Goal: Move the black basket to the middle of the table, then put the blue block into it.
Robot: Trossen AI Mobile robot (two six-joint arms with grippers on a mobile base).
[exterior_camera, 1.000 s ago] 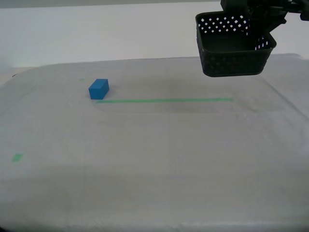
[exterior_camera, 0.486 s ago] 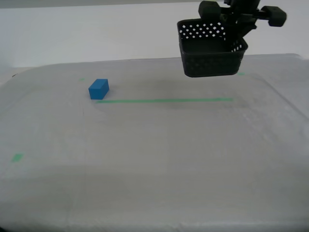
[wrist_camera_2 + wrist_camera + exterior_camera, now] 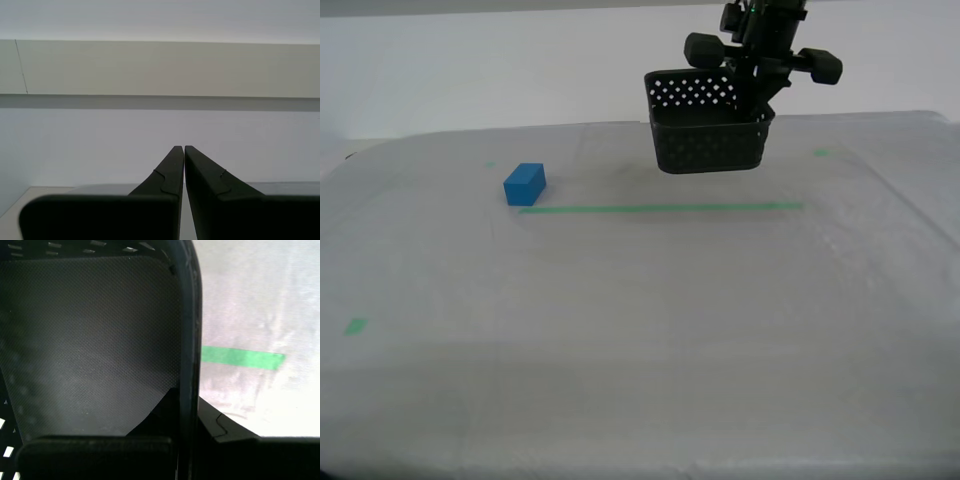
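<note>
The black basket hangs in the air above the far part of the table, right of centre in the exterior view. My first gripper reaches down from above and is shut on the basket's side wall; the basket's floor fills much of the first wrist view. On the cloth towards the exterior view's left rests the blue block, well apart from the basket. My second gripper is shut on nothing and faces a pale wall; the exterior view does not show it.
A thin green tape line runs across the table below the basket and beside the block. Small green tape marks lie near the exterior view's left edge and to the right of the basket. A white wall stands behind the table.
The first arm has carried the basket from the exterior view's upper right towards the left and slightly lower. The blue block has not moved.
</note>
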